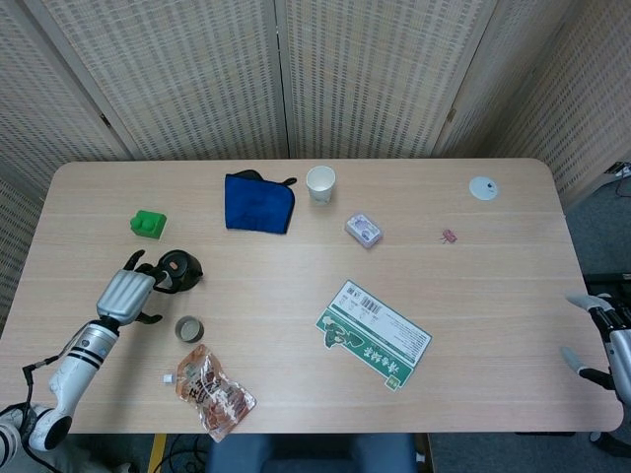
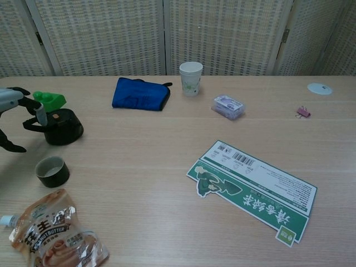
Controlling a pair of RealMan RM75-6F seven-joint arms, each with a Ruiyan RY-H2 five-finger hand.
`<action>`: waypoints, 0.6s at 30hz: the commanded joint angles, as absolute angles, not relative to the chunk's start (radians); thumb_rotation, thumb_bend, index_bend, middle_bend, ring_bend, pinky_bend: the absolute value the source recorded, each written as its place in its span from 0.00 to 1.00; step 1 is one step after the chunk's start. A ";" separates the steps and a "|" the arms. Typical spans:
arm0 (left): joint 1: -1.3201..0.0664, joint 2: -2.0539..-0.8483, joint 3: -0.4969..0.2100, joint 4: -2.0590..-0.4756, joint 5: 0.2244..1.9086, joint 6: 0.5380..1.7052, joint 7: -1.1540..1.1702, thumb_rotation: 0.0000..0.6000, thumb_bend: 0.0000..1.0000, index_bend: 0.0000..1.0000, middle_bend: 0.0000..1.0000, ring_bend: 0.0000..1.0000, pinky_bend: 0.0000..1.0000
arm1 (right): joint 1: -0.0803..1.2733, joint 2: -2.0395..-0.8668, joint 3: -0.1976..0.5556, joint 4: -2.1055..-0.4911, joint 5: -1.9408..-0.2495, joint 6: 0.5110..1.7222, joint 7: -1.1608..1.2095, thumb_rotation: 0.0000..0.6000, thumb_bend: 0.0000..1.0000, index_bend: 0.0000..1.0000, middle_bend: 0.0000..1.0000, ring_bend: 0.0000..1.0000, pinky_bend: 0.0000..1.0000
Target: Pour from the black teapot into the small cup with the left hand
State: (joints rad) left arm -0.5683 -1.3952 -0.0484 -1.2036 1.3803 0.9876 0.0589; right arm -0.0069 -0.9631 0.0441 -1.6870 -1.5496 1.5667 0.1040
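— At the left edge of the table (image 1: 296,286), what does the left hand (image 1: 125,294) show?
— It sits just left of the teapot (image 1: 179,269), fingers spread and curved toward the pot's handle. In the chest view the hand (image 2: 12,105) shows at the far left edge, one finger (image 2: 39,111) beside the handle; whether it touches cannot be told. It grasps nothing.
— And the teapot itself?
— Upright on the table at middle left, lid on. In the chest view the teapot (image 2: 60,126) stands above the cup (image 2: 52,171).
— Where is the cup in the head view?
— The cup (image 1: 189,328) stands upright below the teapot, apart from it, and just above a snack pouch (image 1: 214,391).
— The right hand?
— The right hand (image 1: 608,335) shows at the lower right edge, off the table, fingers apart and holding nothing.
— Anything else?
— A green block (image 1: 148,224) at upper left, a blue cloth (image 1: 257,202), a paper cup (image 1: 320,183) beside it, and a green card (image 1: 374,334) near the centre.
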 commanded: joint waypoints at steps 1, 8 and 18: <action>-0.568 -1.396 -0.050 -1.209 1.375 0.985 0.069 1.00 0.11 0.40 0.35 0.27 0.00 | -0.007 -0.963 0.044 -1.685 -1.549 1.567 0.105 1.00 0.19 0.26 0.29 0.20 0.19; -0.568 -1.398 -0.052 -1.222 1.366 0.981 0.093 1.00 0.11 0.40 0.35 0.27 0.00 | -0.010 -0.964 0.044 -1.681 -1.547 1.567 0.110 1.00 0.18 0.26 0.29 0.20 0.19; -0.567 -1.405 -0.050 -1.222 1.359 0.972 0.108 1.00 0.11 0.40 0.35 0.27 0.00 | -0.010 -0.964 0.044 -1.680 -1.546 1.566 0.110 1.00 0.19 0.26 0.29 0.20 0.19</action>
State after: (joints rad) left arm -0.5672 -1.4053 -0.0498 -1.2224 1.3588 0.9723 0.1080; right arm -0.0100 -0.9641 0.0444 -1.6797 -1.5461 1.5663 0.1097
